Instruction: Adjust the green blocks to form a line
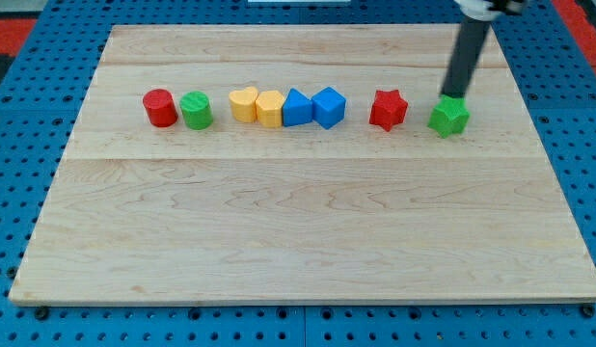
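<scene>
My tip (pixel 453 94) sits right at the top edge of the green star block (pixel 449 117), touching it or nearly so, at about 12 o'clock of that block. There is no gripper here, only the bare rod, so nothing is held; the tip can only shove.

The other green piece, the green cylinder (pixel 196 110), stands far off toward 9 o'clock, on the opposite end of the row, just beside the red cylinder (pixel 160 107) on its 3 o'clock side. So the two green blocks lie well apart along a nearly level line across the wooden board (pixel 308 251), with the star sitting slightly lower in the view than the cylinder.

Between them stand the yellow heart block and the yellow hexagon block, touching each other, then the blue block with a slanted top (pixel 296 108) and the blue cube (pixel 329 106), and, nearest the star at its 9 o'clock, the red star block (pixel 388 109).

From where the tip rests, a push would send the green star toward 6 o'clock, further out of level with the cylinder. To move it toward 9 o'clock the tip would need to come round to its 3 o'clock side, and the red star would be first in the way.
</scene>
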{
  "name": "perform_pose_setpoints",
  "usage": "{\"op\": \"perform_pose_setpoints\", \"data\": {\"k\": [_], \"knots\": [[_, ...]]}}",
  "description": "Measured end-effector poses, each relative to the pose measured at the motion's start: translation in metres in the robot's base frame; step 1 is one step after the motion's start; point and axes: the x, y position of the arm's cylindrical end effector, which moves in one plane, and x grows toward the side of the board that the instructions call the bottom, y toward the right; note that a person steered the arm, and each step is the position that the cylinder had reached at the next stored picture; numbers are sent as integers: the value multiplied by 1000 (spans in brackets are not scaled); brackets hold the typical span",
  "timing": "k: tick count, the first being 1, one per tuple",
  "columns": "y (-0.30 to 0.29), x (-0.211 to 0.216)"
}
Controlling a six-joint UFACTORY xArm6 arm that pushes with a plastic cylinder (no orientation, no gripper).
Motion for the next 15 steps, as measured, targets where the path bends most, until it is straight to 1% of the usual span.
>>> {"op": "perform_pose_setpoints", "data": {"k": [1, 2, 3, 4, 6, 7, 8, 9, 10, 11, 12, 13, 15], "knots": [[2, -22], [48, -11], [52, 66], [-33, 68], [-19, 64], [-19, 52], [-18, 70], [-77, 113], [-206, 83], [-299, 33], [-306, 39], [-323, 65], [-349, 24]]}}
